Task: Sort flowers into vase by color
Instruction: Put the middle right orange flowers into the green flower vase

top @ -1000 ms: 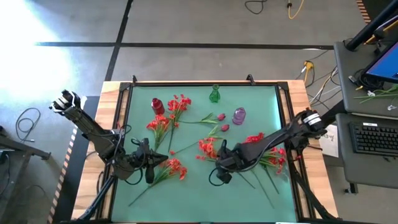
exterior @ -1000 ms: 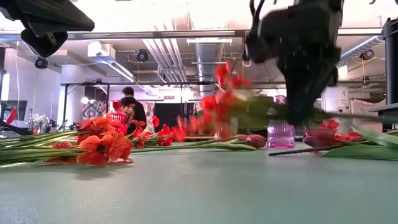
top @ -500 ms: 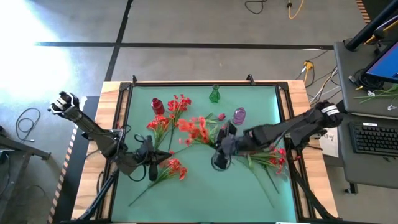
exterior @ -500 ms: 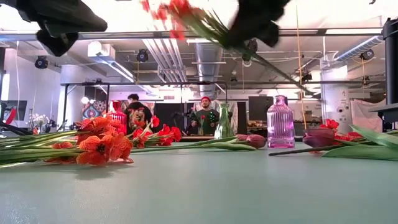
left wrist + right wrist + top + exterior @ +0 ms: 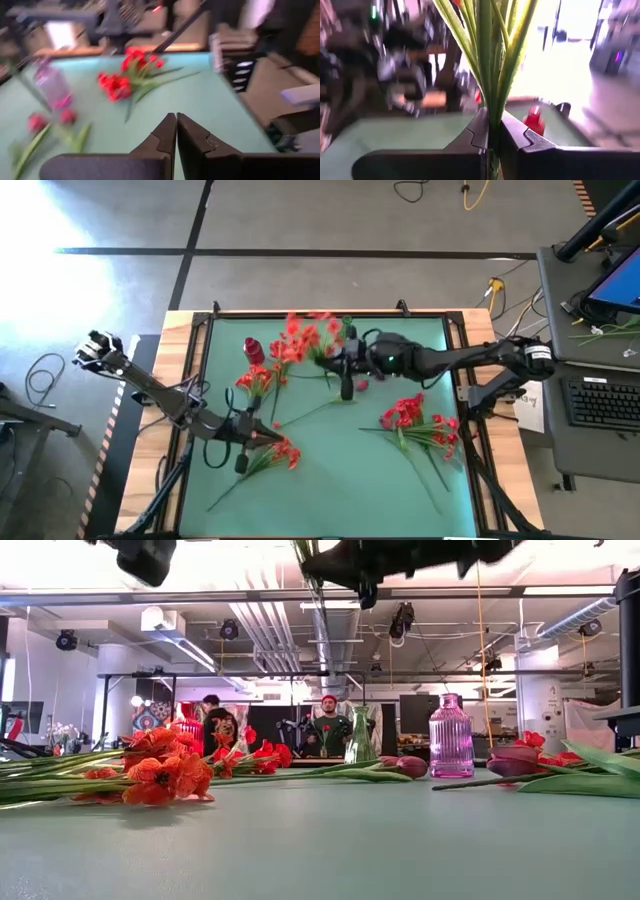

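Observation:
My right gripper (image 5: pixel 338 360) is high over the table's far middle, shut on a spray of orange-red flowers (image 5: pixel 305 338), whose blossoms show between the red vase (image 5: pixel 253 350) and the green vase (image 5: pixel 346 331). My left gripper (image 5: pixel 240 458) is shut and holds nothing. It hangs above the table near its left side, next to an orange bunch (image 5: pixel 282 450) that lies flat. More orange flowers (image 5: pixel 255 380), dark magenta buds (image 5: pixel 360 385) and red clusters (image 5: pixel 405 415) lie on the mat. In the low view the purple vase (image 5: pixel 451 735) stands upright. My right gripper pinches the spray's green stalks and leaves (image 5: pixel 492 107) between its two fingers (image 5: pixel 517 135), several strands bunched together. The stalks run across the fingers and pass on beyond them. The spray is lifted clear of the table; its blossoms lie outside the right wrist view.
The green mat has wooden borders on its left (image 5: pixel 180 380) and right sides. A desk with a keyboard (image 5: pixel 600 400) stands off the table's right edge. People show in the room behind (image 5: pixel 325 725). Bare mat lies along the near edge (image 5: pixel 340 500).
My right gripper has risen from the mat's right middle with the orange-red spray. It has carried the spray up, toward the far edge and leftward, so the blossoms now show near the red and green vases. My left gripper has risen a little.

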`<state>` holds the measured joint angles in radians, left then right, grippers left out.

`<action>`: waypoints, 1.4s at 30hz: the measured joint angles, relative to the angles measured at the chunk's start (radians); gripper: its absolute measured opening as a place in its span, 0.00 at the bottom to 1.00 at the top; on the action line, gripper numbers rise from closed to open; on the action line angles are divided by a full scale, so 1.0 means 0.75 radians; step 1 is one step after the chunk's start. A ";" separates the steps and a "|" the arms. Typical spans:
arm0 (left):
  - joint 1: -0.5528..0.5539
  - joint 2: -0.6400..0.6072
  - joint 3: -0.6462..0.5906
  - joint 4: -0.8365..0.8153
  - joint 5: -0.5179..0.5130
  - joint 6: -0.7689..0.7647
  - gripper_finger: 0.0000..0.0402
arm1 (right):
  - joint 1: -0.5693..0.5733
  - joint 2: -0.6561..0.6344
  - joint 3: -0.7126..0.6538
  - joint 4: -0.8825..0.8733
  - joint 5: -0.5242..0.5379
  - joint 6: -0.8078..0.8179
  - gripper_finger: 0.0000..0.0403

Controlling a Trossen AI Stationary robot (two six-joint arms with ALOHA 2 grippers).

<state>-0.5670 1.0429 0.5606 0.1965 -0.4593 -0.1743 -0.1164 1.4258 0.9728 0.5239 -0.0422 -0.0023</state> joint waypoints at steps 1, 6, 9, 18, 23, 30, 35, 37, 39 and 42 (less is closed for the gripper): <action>0.000 -0.005 0.000 -0.050 -0.044 -0.052 0.00 | -0.011 0.000 -0.034 0.101 0.002 -0.018 0.03; 0.000 -0.042 -0.001 -0.317 -0.192 -0.323 0.00 | -0.023 0.002 -0.167 0.534 0.099 -0.060 0.03; 0.000 -0.071 -0.001 -0.388 -0.275 -0.368 0.00 | -0.026 0.002 -0.201 0.647 0.132 -0.059 0.03; 0.000 -0.158 -0.001 -0.507 -0.392 -0.453 0.00 | -0.043 0.038 -0.185 0.757 0.328 -0.142 0.03; 0.000 -0.173 -0.001 -0.561 -0.391 -0.553 0.00 | -0.120 0.086 -0.166 0.779 0.396 -0.125 0.03; 0.000 -0.174 -0.001 -0.608 -0.391 -0.598 0.00 | -0.288 0.109 -0.149 0.750 0.454 -0.101 0.03; 0.001 -0.175 -0.001 -0.612 -0.391 -0.604 0.00 | -0.428 0.104 -0.146 0.636 0.550 -0.083 0.03; 0.001 -0.175 -0.001 -0.613 -0.391 -0.609 0.00 | -0.470 0.103 -0.146 0.603 0.548 -0.029 0.03; 0.001 -0.175 -0.001 -0.613 -0.391 -0.618 0.00 | -0.495 0.103 -0.146 0.584 0.546 -0.014 0.03; 0.001 -0.175 -0.001 -0.613 -0.391 -0.619 0.00 | -0.510 0.100 -0.146 0.582 0.545 -0.014 0.03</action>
<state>-0.5663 0.9119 0.5602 -0.2630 -0.7529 -0.6387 -0.4988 1.5010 0.8631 0.9603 0.3664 -0.0126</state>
